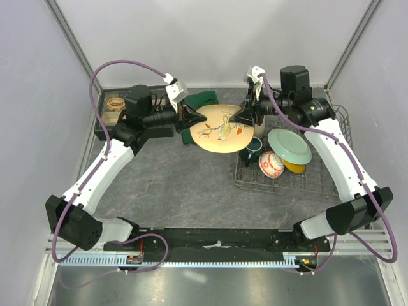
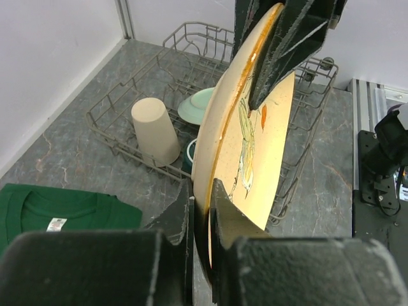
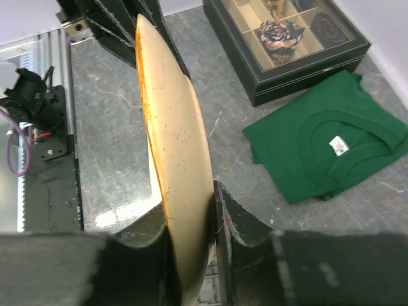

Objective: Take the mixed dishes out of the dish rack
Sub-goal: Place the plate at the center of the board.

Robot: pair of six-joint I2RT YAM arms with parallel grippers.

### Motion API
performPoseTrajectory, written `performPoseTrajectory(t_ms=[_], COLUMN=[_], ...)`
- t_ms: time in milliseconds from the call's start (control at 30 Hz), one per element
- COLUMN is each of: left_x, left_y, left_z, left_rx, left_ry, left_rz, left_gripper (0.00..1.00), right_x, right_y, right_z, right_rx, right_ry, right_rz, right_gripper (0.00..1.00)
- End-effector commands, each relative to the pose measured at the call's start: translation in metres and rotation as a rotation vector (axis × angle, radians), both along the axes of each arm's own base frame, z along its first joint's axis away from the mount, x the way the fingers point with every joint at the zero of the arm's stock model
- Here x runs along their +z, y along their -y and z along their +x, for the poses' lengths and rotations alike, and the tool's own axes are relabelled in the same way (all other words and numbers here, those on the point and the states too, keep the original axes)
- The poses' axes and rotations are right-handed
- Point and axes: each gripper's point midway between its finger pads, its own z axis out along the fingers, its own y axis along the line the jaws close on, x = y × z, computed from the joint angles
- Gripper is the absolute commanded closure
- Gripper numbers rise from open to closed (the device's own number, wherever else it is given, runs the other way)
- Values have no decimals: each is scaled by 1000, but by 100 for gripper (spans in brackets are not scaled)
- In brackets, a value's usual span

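A cream plate [image 1: 220, 131] painted with a bird hangs in the air just left of the grey wire dish rack [image 1: 319, 185], between my two grippers. My left gripper [image 1: 190, 120] is shut on its left rim [image 2: 203, 204]. On the opposite rim my right gripper [image 1: 245, 116] is opening. In the rack stand a beige tumbler [image 2: 155, 131], a pale green plate [image 1: 289, 145], a red-and-white bowl [image 1: 271, 164], a small yellow plate [image 1: 294, 167] and a dark green mug [image 1: 255, 144], partly hidden under the held plate.
A folded green cloth [image 1: 203, 99] lies on the table behind the held plate. A black compartmented tray [image 1: 115, 108] sits at the back left. Grey walls close in the table on three sides.
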Motion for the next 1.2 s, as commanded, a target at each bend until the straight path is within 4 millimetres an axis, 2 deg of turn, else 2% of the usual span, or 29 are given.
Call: performPoseTrajectory(t_ms=[0,33,100,200,300,400,500,600,767,900,1000,1167], left_x=[-4,-10,-14,-24,-37,-48,-54,-64,-92,-115,-130,-145], left_y=[2,0,-4,-12,-25,-45,-78,-89,-108,-135,-146,-145], left_z=[-17,-16,-14,-14,-12,-5,7,9,3,7,8,4], left_rx=[-63,-54,-29,-1,19,34,84,89,75,111,109,98], left_ry=[26,13,7,-19,-69,-152,-236,-265,-335,-435,-487,-582], left_rz=[19,32,42,54,56,40,14,30,71,47,34,13], left_gripper=[99,98,98,98,98,98,98,98,98,98,98,98], right_x=[49,46,43,38,34,33,32,29,20,17,9,2], right_y=[-3,-2,-1,1,3,4,5,5,6,8,7,7], right_z=[-22,-22,-20,-20,-19,-18,-17,-17,-14,-14,-14,-13], right_rx=[69,65,49,35,26,16,10,9,1,-1,2,6], right_ry=[131,130,140,145,146,149,157,158,147,154,145,130], right_rz=[103,99,87,74,65,60,55,48,35,26,17,12], right_gripper=[62,54,47,36,30,28,27,27,26,26,26,26])
